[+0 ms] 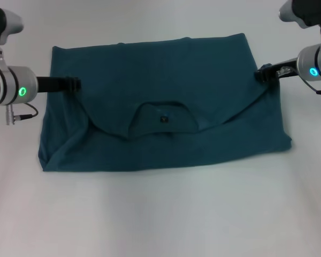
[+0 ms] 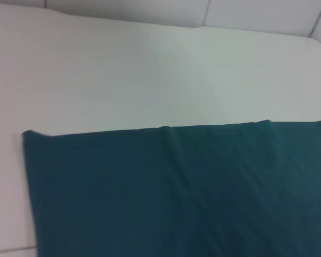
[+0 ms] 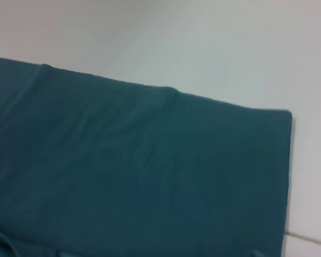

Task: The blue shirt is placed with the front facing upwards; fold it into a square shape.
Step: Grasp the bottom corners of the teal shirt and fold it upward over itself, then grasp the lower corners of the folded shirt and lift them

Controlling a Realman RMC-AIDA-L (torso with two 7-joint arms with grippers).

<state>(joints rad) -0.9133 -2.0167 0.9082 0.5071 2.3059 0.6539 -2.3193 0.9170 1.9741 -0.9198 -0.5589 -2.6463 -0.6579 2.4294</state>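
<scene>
The blue shirt lies on the white table, folded over on itself into a wide rectangle. Its neckline and small black neck label show in the middle, on a top layer whose curved edge runs out to both sides. My left gripper holds the shirt's left part, at the end of that folded layer. At the right end of the same layer, by the shirt's right edge, is my right gripper. No lettering shows. Both wrist views show flat shirt cloth and table.
White table surrounds the shirt, with a broad bare strip in front of it. A lower layer of cloth sticks out at the shirt's front right corner. A tiled wall stands behind the table's far edge.
</scene>
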